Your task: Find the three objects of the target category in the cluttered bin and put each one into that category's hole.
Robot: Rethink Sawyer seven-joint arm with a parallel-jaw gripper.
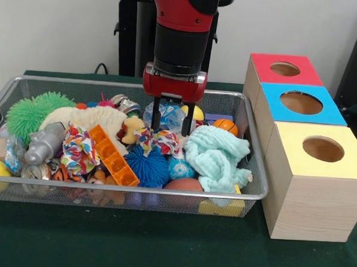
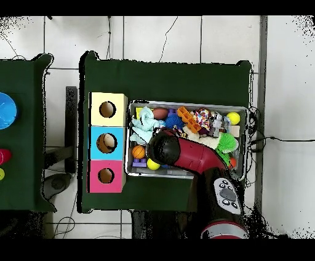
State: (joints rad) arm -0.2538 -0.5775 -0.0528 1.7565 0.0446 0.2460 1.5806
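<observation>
My gripper (image 1: 171,118) hangs open over the middle back of the wire bin (image 1: 127,190), its two black fingers (image 1: 156,115) just above the clutter with nothing between them. Right behind them lie a clear bluish wrapper (image 1: 169,115) and a yellow ball (image 1: 197,113). A small basketball (image 1: 225,125) sits to the right, next to a pale teal cloth (image 1: 216,156). In front are a blue spiky ball (image 1: 148,166) and a brown ball (image 1: 185,184). In the overhead view the arm (image 2: 184,154) covers the gripper.
Three boxes stand beside the bin, each with a round hole on top: red (image 1: 285,68), blue (image 1: 301,103) and yellow (image 1: 323,149). The blue box's hole (image 2: 109,142) shows a pale object inside. The bin also holds a green spiky ball (image 1: 30,114), a white plush (image 1: 89,120) and an orange block (image 1: 112,155).
</observation>
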